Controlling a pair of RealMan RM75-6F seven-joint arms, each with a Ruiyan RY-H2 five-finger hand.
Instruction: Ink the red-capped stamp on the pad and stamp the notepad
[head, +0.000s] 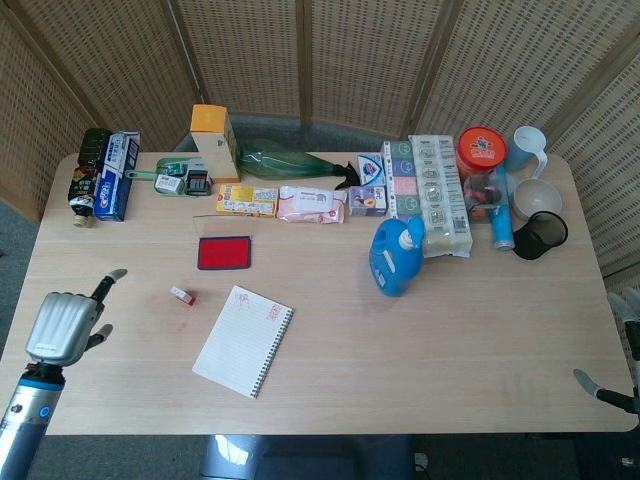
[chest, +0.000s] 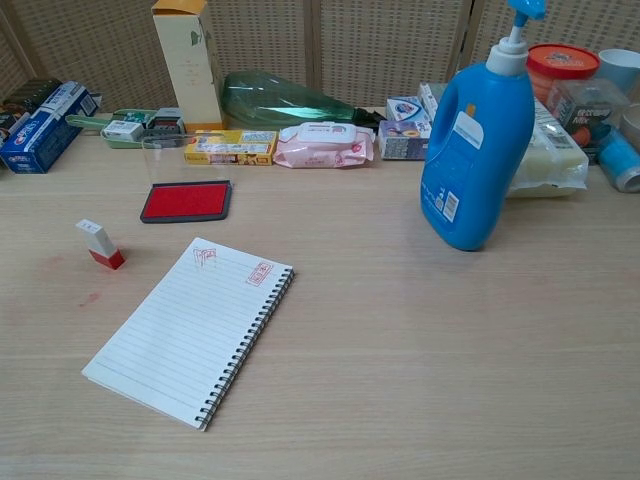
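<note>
Left hand (head: 68, 325), holding nothing with its fingers mostly curled in, should approach the red-capped stamp (head: 182, 295) lying left of the notepad (head: 243, 341), gripping its white body; right hand is open and empty.

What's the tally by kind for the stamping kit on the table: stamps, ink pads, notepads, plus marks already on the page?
Stamp: 1
Ink pad: 1
Notepad: 1
Red stamp marks on the page: 2
Total: 5
</note>
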